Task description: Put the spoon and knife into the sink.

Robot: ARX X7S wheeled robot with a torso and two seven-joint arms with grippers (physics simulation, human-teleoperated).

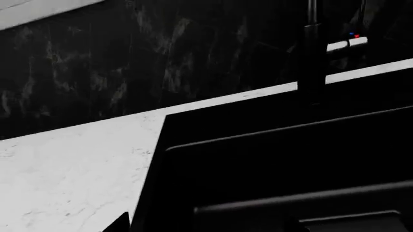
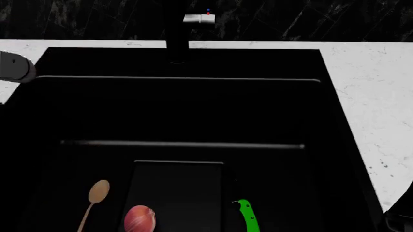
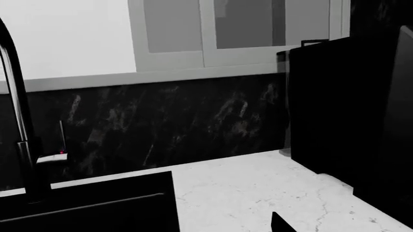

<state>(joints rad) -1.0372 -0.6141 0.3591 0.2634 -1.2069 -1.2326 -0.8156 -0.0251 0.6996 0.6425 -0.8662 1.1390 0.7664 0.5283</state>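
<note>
In the head view the black sink (image 2: 335, 96) fills the middle, its dark faucet (image 2: 178, 38) at the back. On the sink's floor lie the tan spoon (image 2: 96, 192) and, further right, the knife (image 2: 247, 217), of which only the green handle stands out. Neither gripper touches them. My left gripper (image 1: 206, 228) hovers over the sink's (image 1: 271, 145) left corner; only one dark fingertip (image 1: 120, 223) shows, set wide, nothing held. My right gripper (image 3: 197, 228) is above the counter at the sink's (image 3: 90, 208) right rim, one fingertip (image 3: 281, 224) showing, also wide and empty.
A reddish onion-like ball (image 2: 139, 218) lies between spoon and knife, on the left part of a dark rectangular panel (image 2: 178, 188). White marble counter (image 2: 374, 96) flanks the sink, with a dark backsplash (image 2: 322, 19) behind. A tall black block (image 3: 348, 111) stands on the counter to the right.
</note>
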